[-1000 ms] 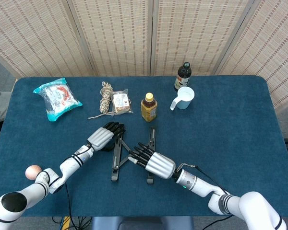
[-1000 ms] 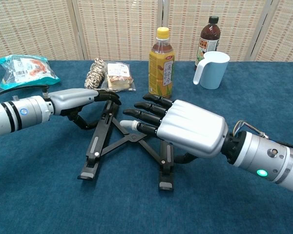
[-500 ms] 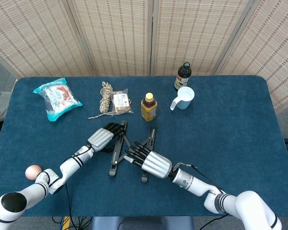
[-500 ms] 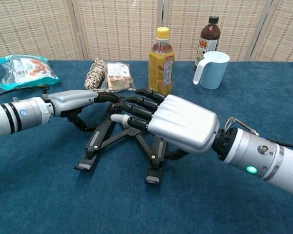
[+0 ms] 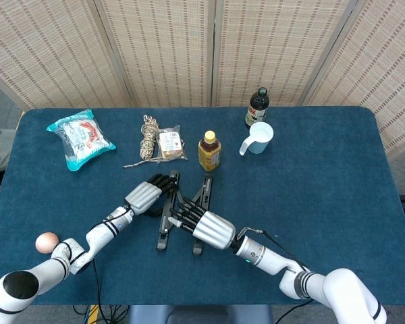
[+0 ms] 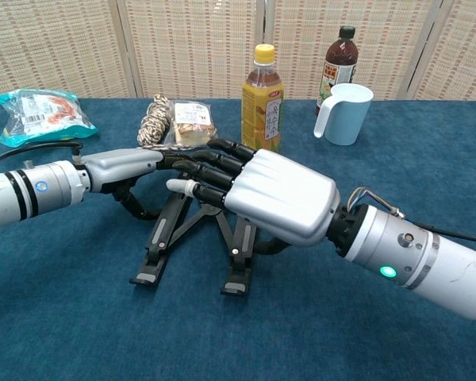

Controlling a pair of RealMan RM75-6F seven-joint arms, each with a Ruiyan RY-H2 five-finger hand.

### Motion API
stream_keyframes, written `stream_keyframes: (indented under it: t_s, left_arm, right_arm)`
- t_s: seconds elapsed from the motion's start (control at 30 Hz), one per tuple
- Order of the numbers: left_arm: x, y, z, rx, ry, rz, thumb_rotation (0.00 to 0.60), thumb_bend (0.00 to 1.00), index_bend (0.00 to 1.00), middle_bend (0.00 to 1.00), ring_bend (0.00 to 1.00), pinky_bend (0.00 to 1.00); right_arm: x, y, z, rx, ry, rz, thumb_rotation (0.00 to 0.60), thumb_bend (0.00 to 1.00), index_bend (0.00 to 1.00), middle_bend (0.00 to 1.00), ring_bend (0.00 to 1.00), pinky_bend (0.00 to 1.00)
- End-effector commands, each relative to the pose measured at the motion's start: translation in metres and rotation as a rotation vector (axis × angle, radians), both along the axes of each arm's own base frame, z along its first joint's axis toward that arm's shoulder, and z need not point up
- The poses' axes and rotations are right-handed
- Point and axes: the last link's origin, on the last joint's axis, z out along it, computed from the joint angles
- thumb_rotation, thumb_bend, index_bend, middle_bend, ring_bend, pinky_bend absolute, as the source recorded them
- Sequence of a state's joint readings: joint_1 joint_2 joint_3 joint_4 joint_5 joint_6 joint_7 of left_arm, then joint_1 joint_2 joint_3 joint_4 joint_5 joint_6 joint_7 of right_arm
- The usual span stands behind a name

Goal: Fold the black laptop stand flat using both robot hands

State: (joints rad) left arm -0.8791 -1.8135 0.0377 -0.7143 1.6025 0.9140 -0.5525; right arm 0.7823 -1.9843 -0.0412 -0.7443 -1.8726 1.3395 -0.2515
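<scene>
On the blue worktop [image 5: 337, 189], the black laptop stand [image 6: 239, 252] sits half-collapsed as the left hand [image 6: 131, 164] steadies one rail and the right hand [image 6: 258, 190] presses the other inward; rigid, light, hinged bars, best held along their rails.

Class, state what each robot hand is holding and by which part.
Both hold the black laptop stand: left hand on its left rail's far end, right hand over its right rail.
</scene>
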Motion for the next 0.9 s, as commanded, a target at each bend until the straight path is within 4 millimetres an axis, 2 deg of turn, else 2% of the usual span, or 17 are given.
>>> stream_keyframes:
  t_s: [0.03,0.23,0.37,0.5,0.7,0.9]
  left_arm:
    - [0.001,-0.001,-0.001,-0.003,-0.003,-0.003,0.6,0.22,0.11,0.03,0.0,0.0]
    - [0.002,-0.002,-0.001,0.001,0.0,-0.012,0.6,0.22,0.11,0.03,0.0,0.0]
    - [-0.006,0.001,0.008,0.028,0.006,0.006,0.6,0.22,0.11,0.03,0.0,0.0]
    - [-0.016,0.004,0.022,0.062,0.01,0.027,0.6,0.22,0.11,0.03,0.0,0.0]
    - [-0.03,0.002,0.047,0.118,0.006,0.053,0.6,0.22,0.11,0.03,0.0,0.0]
    - [-0.04,-0.001,0.072,0.18,-0.011,0.085,0.6,0.22,0.11,0.03,0.0,0.0]
  right_arm:
    - [0.003,0.0,-0.002,0.001,-0.005,0.001,0.6,0.0,0.0,0.0,0.0,0.0]
    - [0.012,0.0,-0.005,0.007,-0.021,0.009,0.6,0.0,0.0,0.0,0.0,0.0]
    - [0.008,0.0,0.0,0.023,-0.024,-0.006,0.6,0.0,0.0,0.0,0.0,0.0]
    - [0.004,0.001,0.011,0.046,-0.022,-0.012,0.6,0.0,0.0,0.0,0.0,0.0]
    - [0.009,0.0,0.032,0.192,-0.013,-0.09,0.6,0.0,0.0,0.0,0.0,0.0]
    - [0.023,-0.012,0.055,0.395,0.151,-0.169,0.6,0.0,0.0,0.0,0.0,0.0]
